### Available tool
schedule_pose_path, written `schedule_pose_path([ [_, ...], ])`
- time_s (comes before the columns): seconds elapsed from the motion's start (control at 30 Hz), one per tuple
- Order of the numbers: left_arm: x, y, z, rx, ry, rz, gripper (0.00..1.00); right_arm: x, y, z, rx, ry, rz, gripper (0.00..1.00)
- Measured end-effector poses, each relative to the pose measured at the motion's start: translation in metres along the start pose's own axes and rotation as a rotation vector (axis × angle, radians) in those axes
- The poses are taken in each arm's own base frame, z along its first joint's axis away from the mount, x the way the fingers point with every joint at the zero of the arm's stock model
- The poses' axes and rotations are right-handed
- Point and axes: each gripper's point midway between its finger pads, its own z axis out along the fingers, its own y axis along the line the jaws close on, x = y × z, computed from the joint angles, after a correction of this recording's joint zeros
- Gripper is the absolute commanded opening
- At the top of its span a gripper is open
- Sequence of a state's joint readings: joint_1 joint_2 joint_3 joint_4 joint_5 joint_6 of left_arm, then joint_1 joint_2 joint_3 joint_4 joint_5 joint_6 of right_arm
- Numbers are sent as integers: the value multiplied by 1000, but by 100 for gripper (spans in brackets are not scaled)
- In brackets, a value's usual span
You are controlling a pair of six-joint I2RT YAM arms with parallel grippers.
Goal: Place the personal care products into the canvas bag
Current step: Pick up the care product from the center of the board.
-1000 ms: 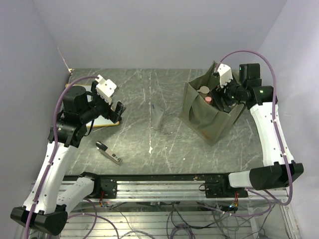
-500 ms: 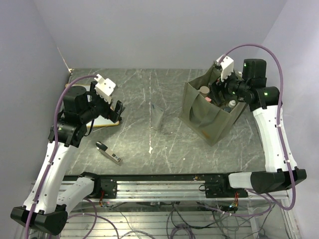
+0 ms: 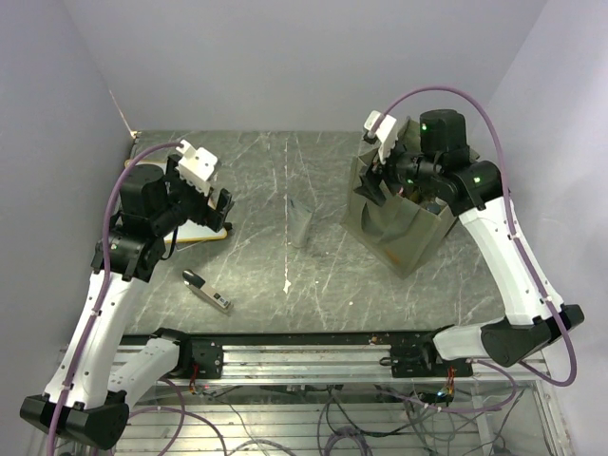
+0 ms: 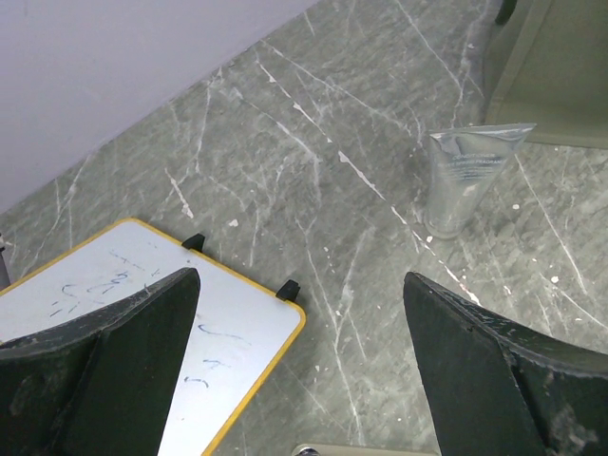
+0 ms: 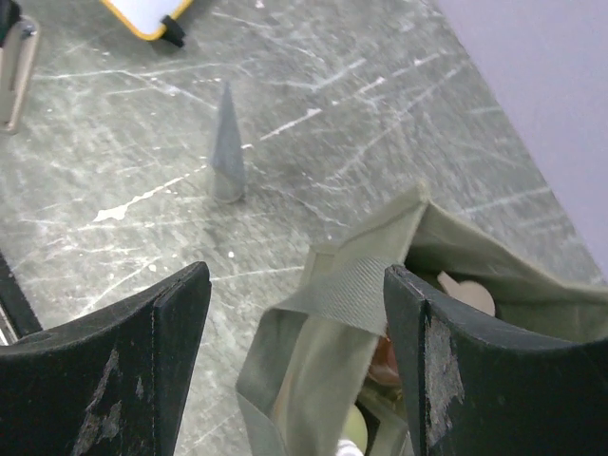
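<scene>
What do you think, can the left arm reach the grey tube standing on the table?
Probably yes: the left gripper is open, and only bare tabletop lies between it and the upright tube.

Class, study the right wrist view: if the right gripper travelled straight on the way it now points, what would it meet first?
Probably the canvas bag: its rim lies directly between the fingers of the open right gripper, nearer than the table beyond. Depth is hard to judge from these views.

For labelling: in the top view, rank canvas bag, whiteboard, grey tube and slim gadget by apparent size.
1. canvas bag
2. whiteboard, though the left arm hides part
3. grey tube and slim gadget look alike, so unranked
</scene>
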State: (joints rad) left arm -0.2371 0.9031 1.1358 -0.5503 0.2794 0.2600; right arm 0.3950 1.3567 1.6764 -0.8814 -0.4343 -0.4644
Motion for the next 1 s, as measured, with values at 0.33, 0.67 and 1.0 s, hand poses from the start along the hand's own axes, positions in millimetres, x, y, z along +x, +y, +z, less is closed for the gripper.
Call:
schedule_pose_path([
  [0.33,9,15,0,-86,28,-13,99,-35,54,15,-198,-96,-151,73],
  [0.67,11,38,-4,-222,45,-30,99,-47,92,36,-339,-137,-237,73],
  [1.0,12,60,-12,-349,47,-85,99,-64,142,44,-455,-197,-335,74],
])
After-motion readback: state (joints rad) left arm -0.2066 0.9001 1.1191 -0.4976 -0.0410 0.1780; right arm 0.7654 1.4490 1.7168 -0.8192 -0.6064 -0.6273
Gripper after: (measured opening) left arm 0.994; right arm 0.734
